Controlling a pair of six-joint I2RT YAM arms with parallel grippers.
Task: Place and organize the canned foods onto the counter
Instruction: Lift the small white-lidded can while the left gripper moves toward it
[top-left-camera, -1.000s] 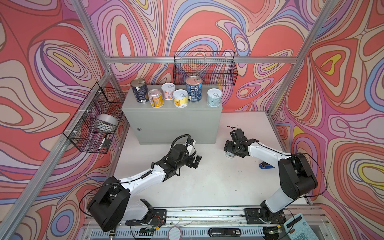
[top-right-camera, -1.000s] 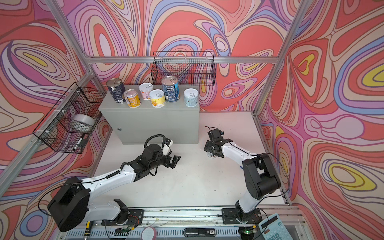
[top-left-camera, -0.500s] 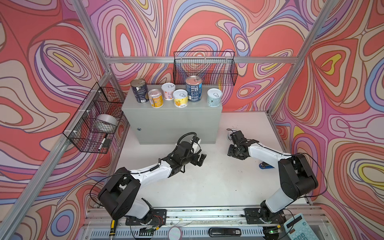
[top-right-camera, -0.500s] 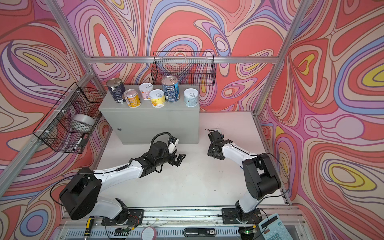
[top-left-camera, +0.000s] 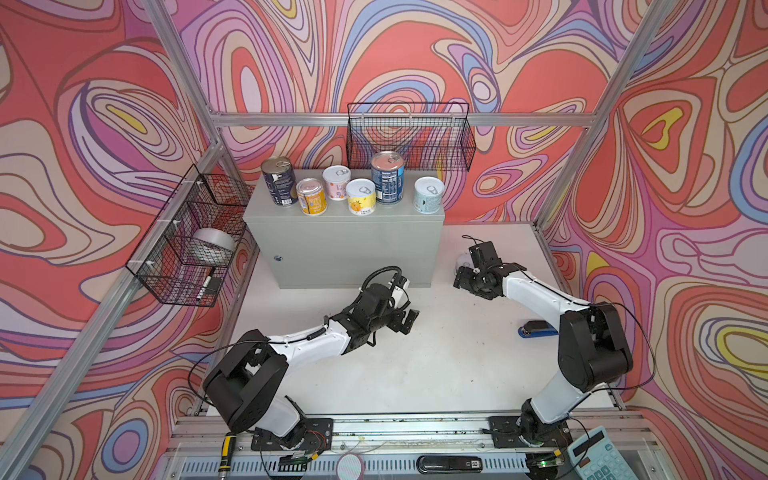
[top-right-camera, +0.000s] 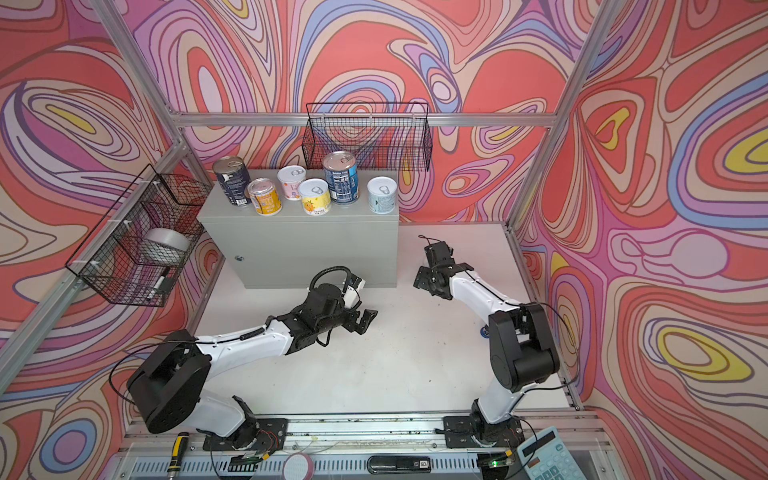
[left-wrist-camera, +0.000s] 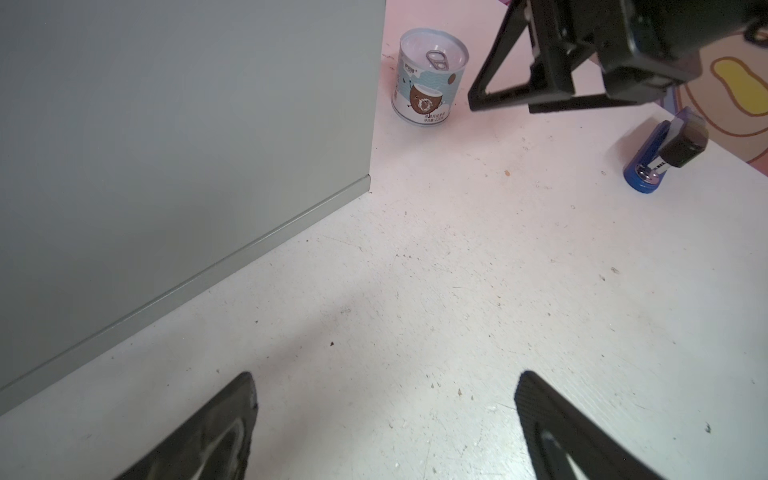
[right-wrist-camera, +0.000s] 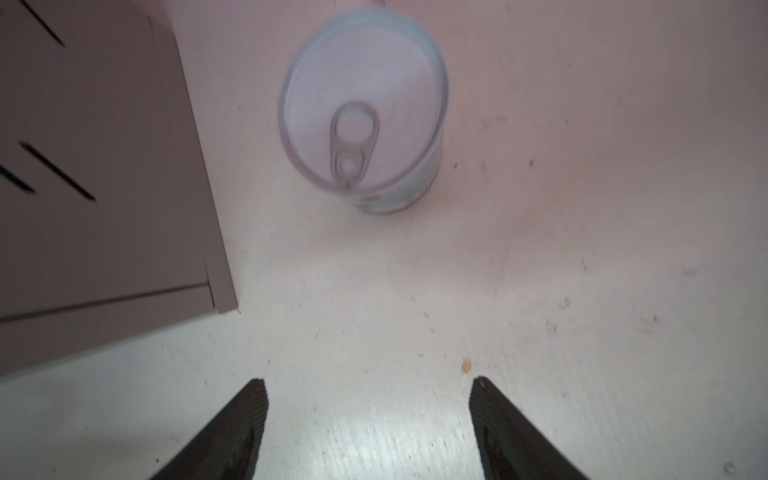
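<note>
While nothing is held between them, the jaws of the right gripper (right-wrist-camera: 369, 419) are seen spread apart above the white tabletop (right-wrist-camera: 582, 249), empty. Just ahead of the fingertips (right-wrist-camera: 253, 399), but not touched by them, a short white-labelled can (right-wrist-camera: 365, 104) is found upright on the tabletop, its pull tab facing up; the picture there is blurred. In the left wrist view the same can (left-wrist-camera: 426, 79) is shown standing just beside the right-hand front corner of the counter (left-wrist-camera: 166, 124), with the right gripper (left-wrist-camera: 482, 99) close by on the side away from the counter. In a top view this can (top-left-camera: 462, 262) is mostly hidden behind the right gripper (top-left-camera: 462, 279).

The left gripper (left-wrist-camera: 384, 415) is likewise seen wide open and empty, held low over the tabletop in front of the counter, near its right-hand end (top-left-camera: 409, 321).

On top of the counter (top-left-camera: 345, 245), six cans are ranged: a tall dark blue can (top-left-camera: 279, 180) at the left end, then an orange can (top-left-camera: 311, 196), a pink can (top-left-camera: 336, 182), a yellow can (top-left-camera: 361, 196), a second tall blue can (top-left-camera: 387, 176), and a pale-blue can (top-left-camera: 429, 194) at the right end.

Well to the right of the counter, a blue stapler (top-left-camera: 536, 330) is seen lying on the tabletop. Left of the counter, a grey tape roll (top-left-camera: 210, 246) is kept in a black wire basket (top-left-camera: 166, 286).
</note>
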